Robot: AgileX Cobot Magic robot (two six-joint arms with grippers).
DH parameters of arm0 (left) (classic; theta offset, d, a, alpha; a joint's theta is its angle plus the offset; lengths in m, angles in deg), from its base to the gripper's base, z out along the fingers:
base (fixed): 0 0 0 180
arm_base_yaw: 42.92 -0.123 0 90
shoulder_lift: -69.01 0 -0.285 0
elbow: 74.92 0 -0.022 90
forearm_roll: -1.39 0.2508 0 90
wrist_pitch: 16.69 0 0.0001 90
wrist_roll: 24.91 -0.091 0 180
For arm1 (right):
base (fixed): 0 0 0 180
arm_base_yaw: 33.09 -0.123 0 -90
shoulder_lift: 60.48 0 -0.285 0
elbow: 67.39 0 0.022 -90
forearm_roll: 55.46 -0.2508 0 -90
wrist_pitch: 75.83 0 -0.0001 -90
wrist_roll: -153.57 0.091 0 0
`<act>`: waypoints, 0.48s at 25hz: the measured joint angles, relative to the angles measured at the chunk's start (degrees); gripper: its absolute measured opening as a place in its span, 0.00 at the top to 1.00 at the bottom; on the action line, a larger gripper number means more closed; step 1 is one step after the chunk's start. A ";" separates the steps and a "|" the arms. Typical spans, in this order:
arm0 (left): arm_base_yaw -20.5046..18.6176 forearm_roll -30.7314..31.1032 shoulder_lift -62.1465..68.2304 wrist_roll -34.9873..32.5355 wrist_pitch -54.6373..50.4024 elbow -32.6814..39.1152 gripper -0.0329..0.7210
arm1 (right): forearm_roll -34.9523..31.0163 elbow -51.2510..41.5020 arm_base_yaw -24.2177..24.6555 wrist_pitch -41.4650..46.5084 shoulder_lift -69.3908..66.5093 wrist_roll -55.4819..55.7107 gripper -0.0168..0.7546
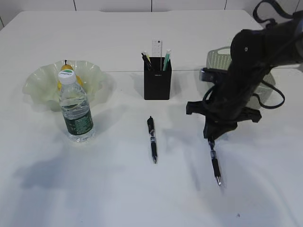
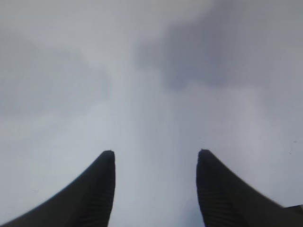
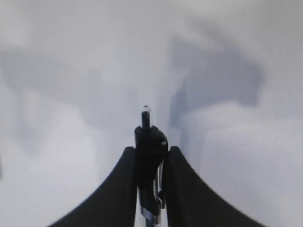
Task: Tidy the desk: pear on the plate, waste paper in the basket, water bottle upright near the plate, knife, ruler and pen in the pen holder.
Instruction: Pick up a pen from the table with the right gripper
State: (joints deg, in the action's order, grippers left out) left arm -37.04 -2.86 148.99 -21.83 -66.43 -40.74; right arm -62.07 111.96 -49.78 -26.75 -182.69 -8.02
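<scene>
The right gripper (image 3: 150,158) pinches a black-and-clear pen (image 1: 215,161) near its top – tip slanting toward the white desk (image 1: 118,189), right of a second pen (image 1: 152,139) lying flat. The left gripper (image 2: 155,158) hangs spread wide over bare tabletop.

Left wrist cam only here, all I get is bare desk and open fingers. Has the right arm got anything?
Observer: Yes, the right fingers are shut on a black pen.
Operator: Any other pen on the desk?
Observer: One, a second pen, lying flat in front of the pen holder.
Operator: Bottle?
Observer: The water bottle stands upright, just in front of the plate.
</scene>
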 joint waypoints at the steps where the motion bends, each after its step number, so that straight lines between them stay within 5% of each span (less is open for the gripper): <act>1: 0.00 0.00 0.00 0.00 0.00 0.00 0.45 | 0.00 1.21 0.00 0.00 0.40 -0.96 0.84; 12: 0.00 0.00 0.00 0.00 0.00 0.00 0.45 | 0.04 17.08 0.00 -4.52 0.81 -10.39 0.84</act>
State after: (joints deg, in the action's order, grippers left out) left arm -37.04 -2.86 148.99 -21.83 -66.43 -40.74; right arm -62.03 129.04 -49.78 -31.28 -181.87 -18.41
